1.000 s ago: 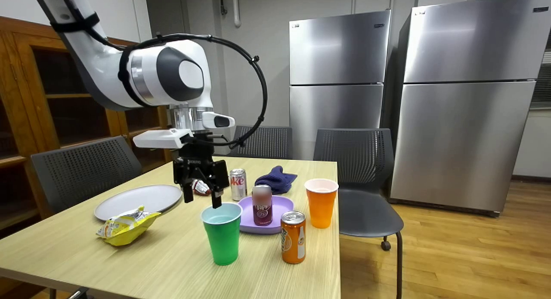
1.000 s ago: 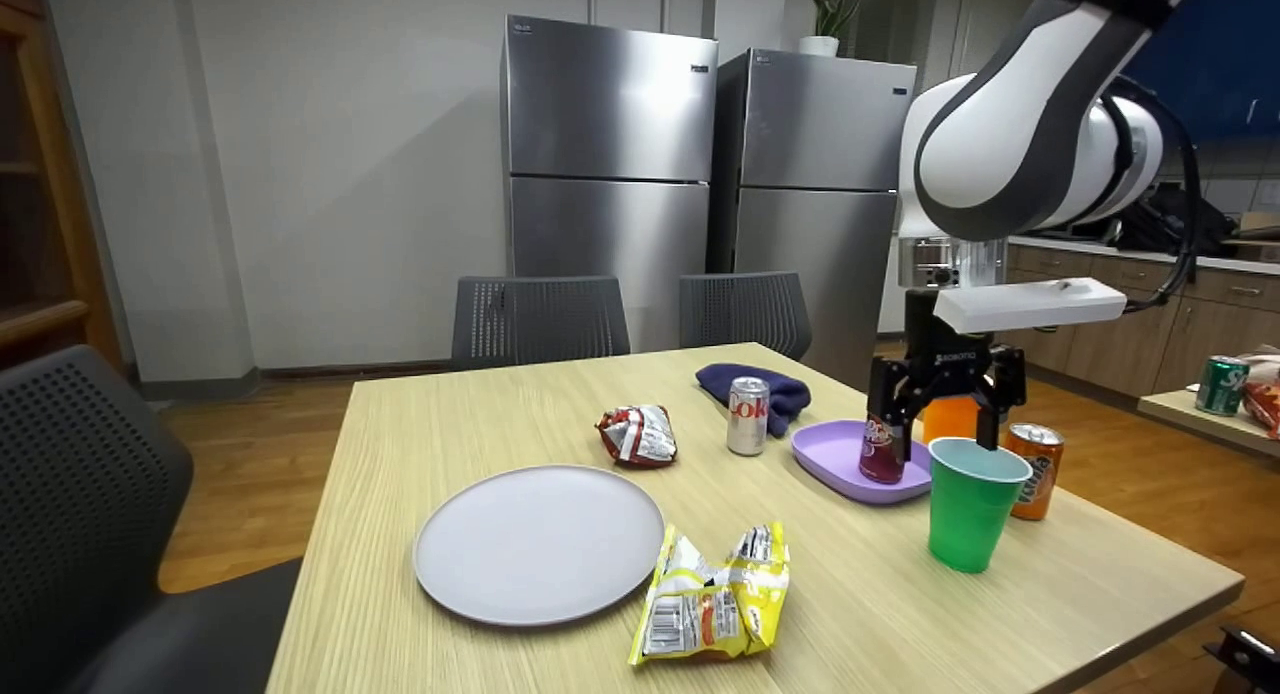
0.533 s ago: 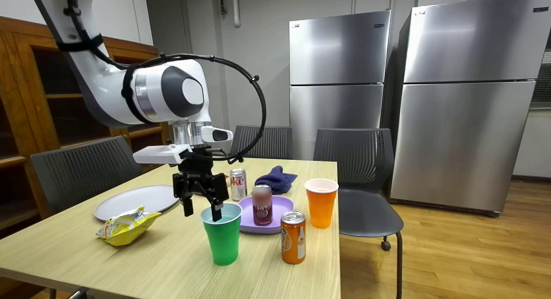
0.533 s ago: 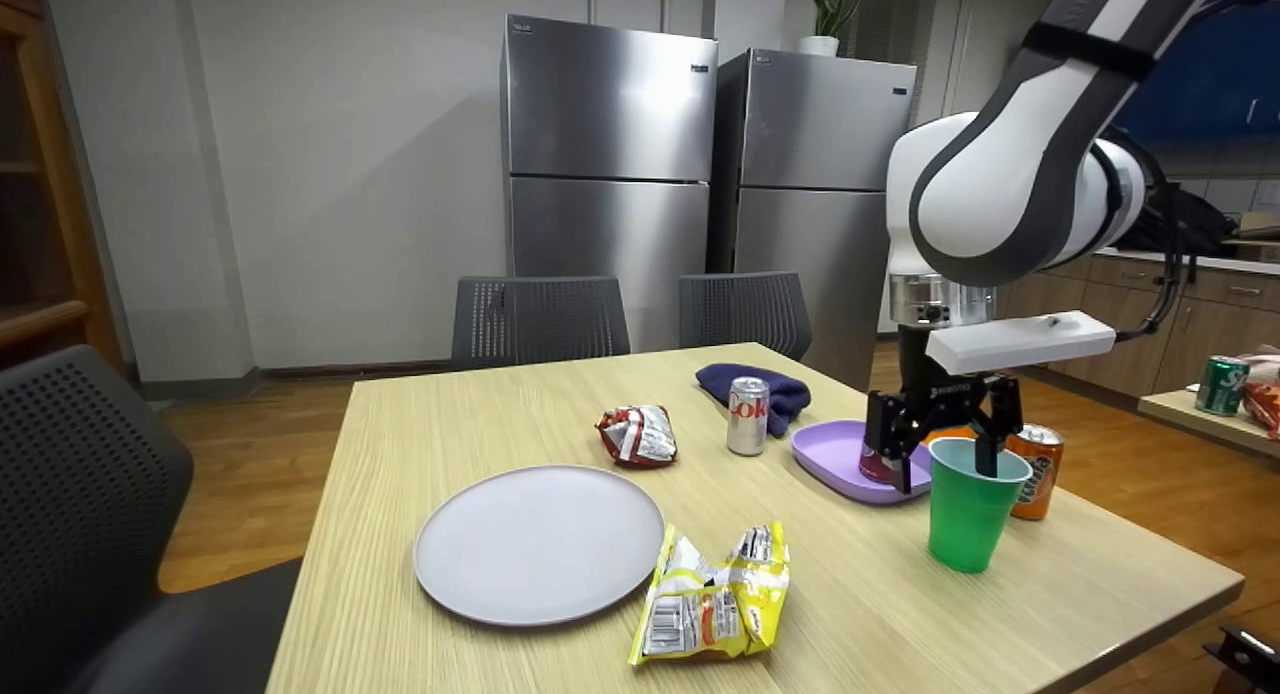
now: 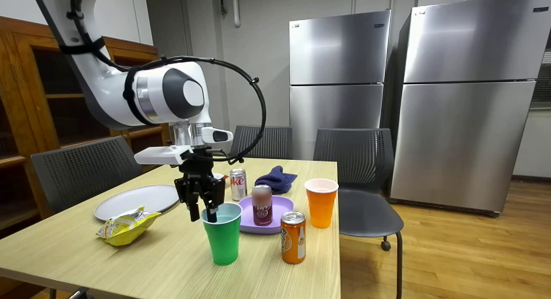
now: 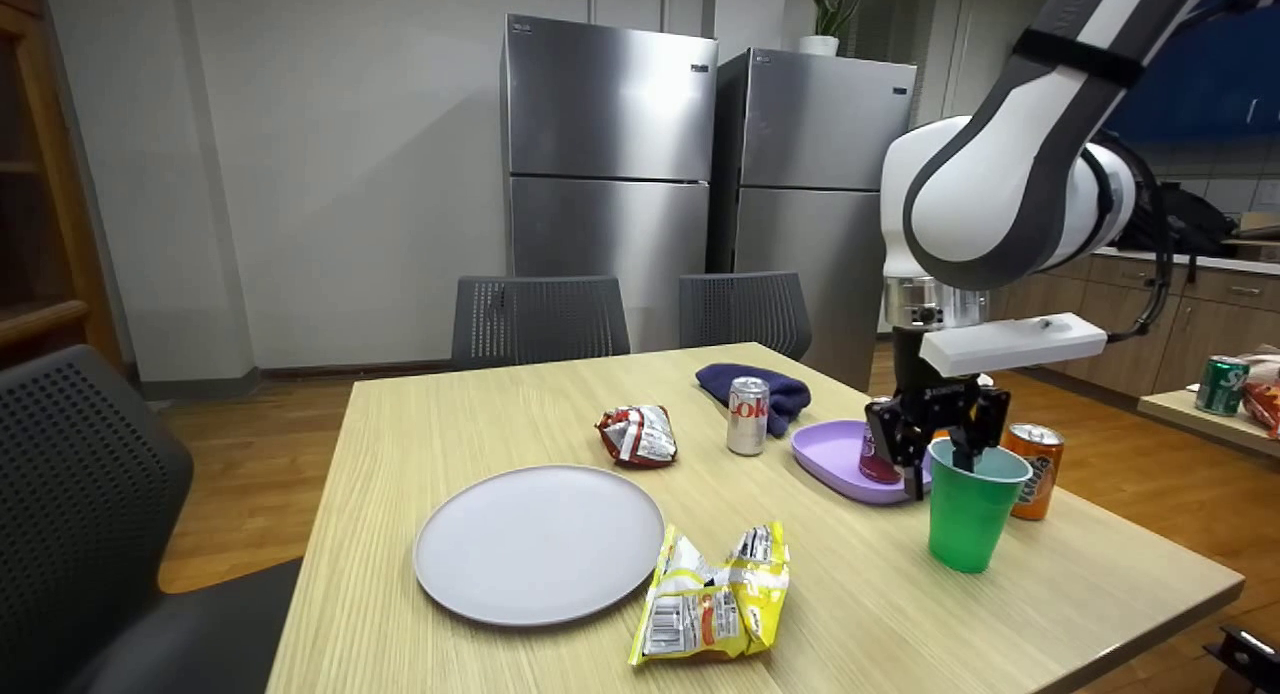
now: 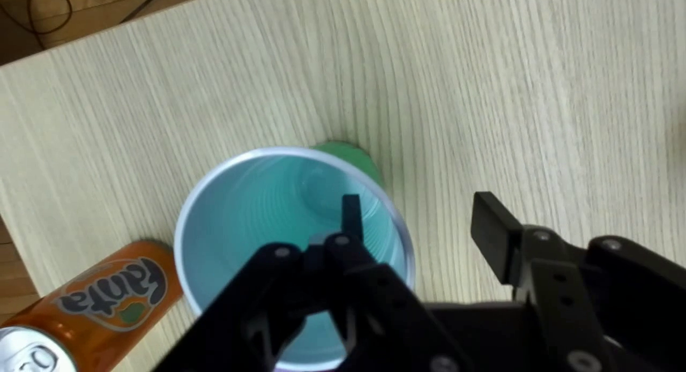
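A green plastic cup [image 5: 224, 243] stands upright on the table in both exterior views [image 6: 968, 529]. My gripper [image 5: 203, 216] points down at the cup's rim, also in the wrist view [image 7: 415, 216]. One of its fingers [image 7: 352, 214] is inside the cup and the other is outside, with the cup's wall between them. The fingers stand apart, and a gap shows on both sides of the wall. An orange Fanta can [image 7: 112, 302] stands close beside the cup. A purple dish [image 6: 830, 454] behind holds a dark red can [image 5: 262, 213].
An orange cup [image 5: 321, 204] stands near the table edge. A silver Coke can [image 6: 747, 419] and a dark blue cloth [image 5: 277, 180] are farther back. A grey plate [image 6: 540, 544], a yellow snack bag [image 6: 715, 599] and a red-white bag [image 6: 638, 436] lie on the table. Chairs [image 5: 355, 161] surround it.
My gripper has come down from above the cup, so one finger is now inside it. Its fingers have moved closer together. The cup has not moved.
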You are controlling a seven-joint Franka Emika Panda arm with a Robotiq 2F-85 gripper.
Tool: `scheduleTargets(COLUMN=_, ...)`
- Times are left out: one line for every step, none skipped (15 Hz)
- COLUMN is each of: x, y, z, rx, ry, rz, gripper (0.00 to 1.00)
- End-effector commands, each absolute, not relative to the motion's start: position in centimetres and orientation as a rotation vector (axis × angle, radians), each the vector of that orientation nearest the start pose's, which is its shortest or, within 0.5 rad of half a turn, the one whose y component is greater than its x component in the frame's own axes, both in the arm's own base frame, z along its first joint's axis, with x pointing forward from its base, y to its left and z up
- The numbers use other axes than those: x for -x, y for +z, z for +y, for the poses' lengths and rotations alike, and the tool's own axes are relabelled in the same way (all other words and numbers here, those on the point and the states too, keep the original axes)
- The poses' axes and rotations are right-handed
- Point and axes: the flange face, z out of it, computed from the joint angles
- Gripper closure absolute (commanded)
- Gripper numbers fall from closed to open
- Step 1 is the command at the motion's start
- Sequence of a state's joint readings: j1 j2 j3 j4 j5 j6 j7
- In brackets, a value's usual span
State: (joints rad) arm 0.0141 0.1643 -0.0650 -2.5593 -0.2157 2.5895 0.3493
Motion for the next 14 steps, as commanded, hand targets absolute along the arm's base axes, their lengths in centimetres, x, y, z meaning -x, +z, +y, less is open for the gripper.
scheduleTargets(x=-44.3, y=19.9, z=-1.9, rx=3.267, ry=0.155, rz=0.356, gripper=0.73)
scheduleTargets(x=-44.3, y=19.9, z=-2.0, rx=3.268, ry=0.152, rz=0.356, gripper=0.80)
scheduleTargets(x=-44.4, y=20.0, z=-2.0, rx=3.269, ry=0.149, rz=0.355, gripper=0.89)
scheduleTargets(x=-44.4, y=20.1, z=-2.1, rx=3.274, ry=0.147, rz=0.358, gripper=0.95)
scheduleTargets(x=-44.4, y=20.3, z=-2.1, rx=3.276, ry=0.147, rz=0.354, gripper=1.00)
scheduleTargets(x=-44.2, y=20.6, z=-2.0, rx=3.275, ry=0.148, rz=0.350, gripper=1.00)
scheduleTargets(x=-44.1, y=20.9, z=-2.0, rx=3.278, ry=0.151, rz=0.353, gripper=1.00)
scheduleTargets(x=-43.9, y=21.5, z=-1.8, rx=3.269, ry=0.163, rz=0.357, gripper=1.00)
scheduleTargets(x=-43.9, y=22.0, z=-1.7, rx=3.275, ry=0.161, rz=0.350, gripper=0.99)
scheduleTargets(x=-43.9, y=22.7, z=-1.4, rx=3.276, ry=0.156, rz=0.327, gripper=0.99)
scheduleTargets(x=-43.9, y=23.3, z=-1.2, rx=3.279, ry=0.152, rz=0.312, gripper=0.99)
scheduleTargets(x=-44.0, y=24.1, z=-0.8, rx=3.286, ry=0.142, rz=0.289, gripper=0.99)
scheduleTargets(x=-44.1, y=24.9, z=-0.4, rx=3.291, ry=0.137, rz=0.272, gripper=0.99)
scheduleTargets(x=-44.2, y=25.6, z=0.1, rx=3.294, ry=0.133, rz=0.258, gripper=0.99)
